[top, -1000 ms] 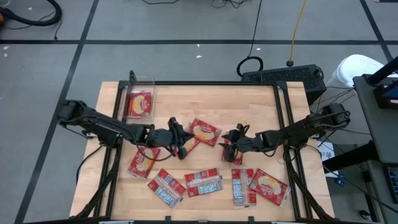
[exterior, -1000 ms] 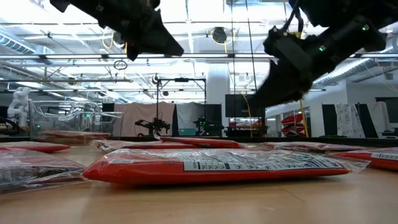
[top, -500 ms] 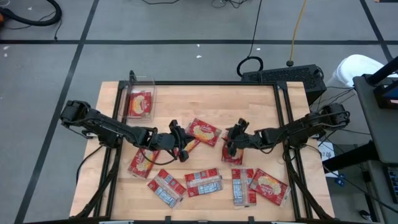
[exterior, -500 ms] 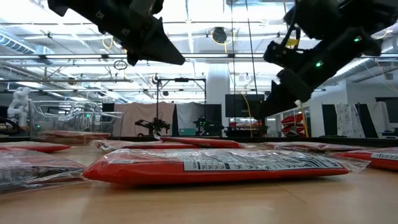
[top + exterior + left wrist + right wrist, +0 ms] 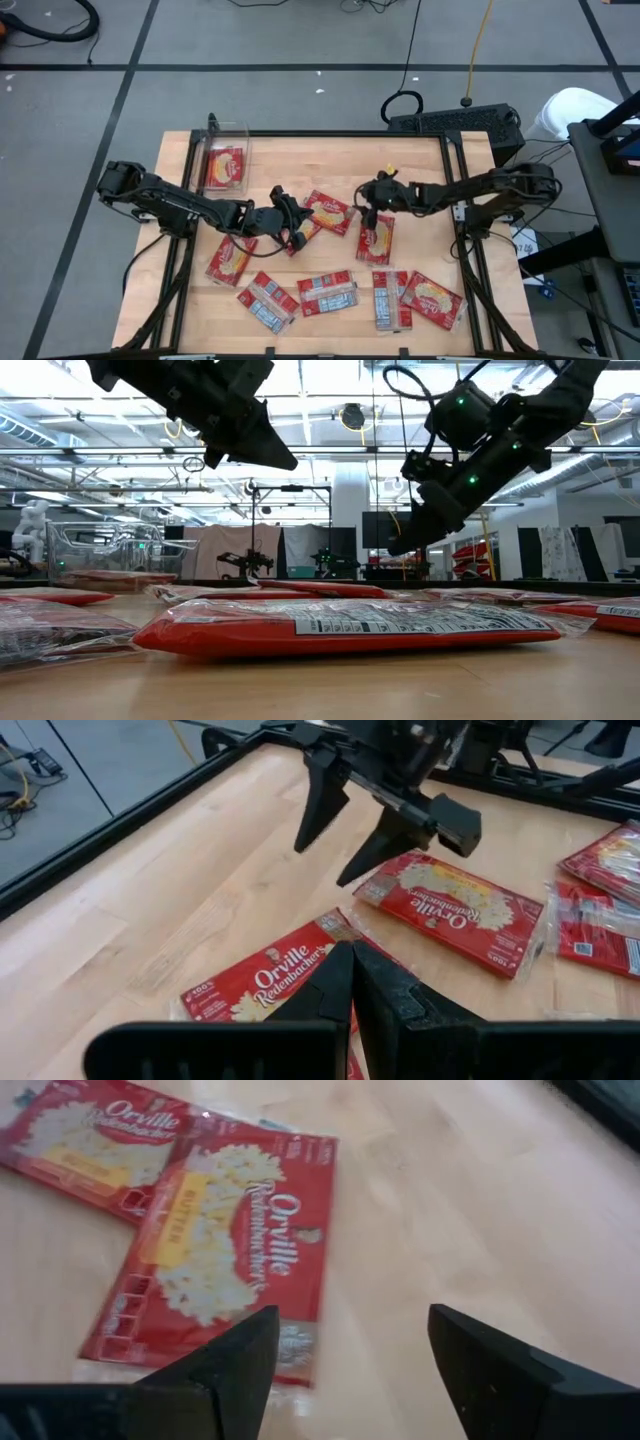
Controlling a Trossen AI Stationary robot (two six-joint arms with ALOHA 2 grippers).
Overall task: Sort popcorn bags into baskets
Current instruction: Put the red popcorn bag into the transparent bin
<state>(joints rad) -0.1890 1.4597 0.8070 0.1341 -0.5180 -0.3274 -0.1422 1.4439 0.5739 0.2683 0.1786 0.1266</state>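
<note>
Across the wooden bench (image 5: 300,150) I see both arms reaching toward the middle, with the red popcorn bags (image 5: 325,294) scattered mostly over its near half. At the far left corner sits the clear basket (image 5: 224,160), and one bag (image 5: 225,166) lies inside it, picture side up. My right tool (image 5: 375,193) hangs above the bench centre with its two fingers (image 5: 500,1365) spread wide and nothing between them; right beneath it a bag (image 5: 377,238) lies flat on the wood (its popcorn picture faces up). Just beside that one, another picture-side bag (image 5: 328,211) rests toward the left arm. My left tool (image 5: 293,222) hovers high over a third bag (image 5: 265,982), its fingers (image 5: 335,985) pressed together and gripping nothing. Along the near edge lie bags with their label panels up, and one more bag (image 5: 229,262) sits beneath the left arm.
</note>
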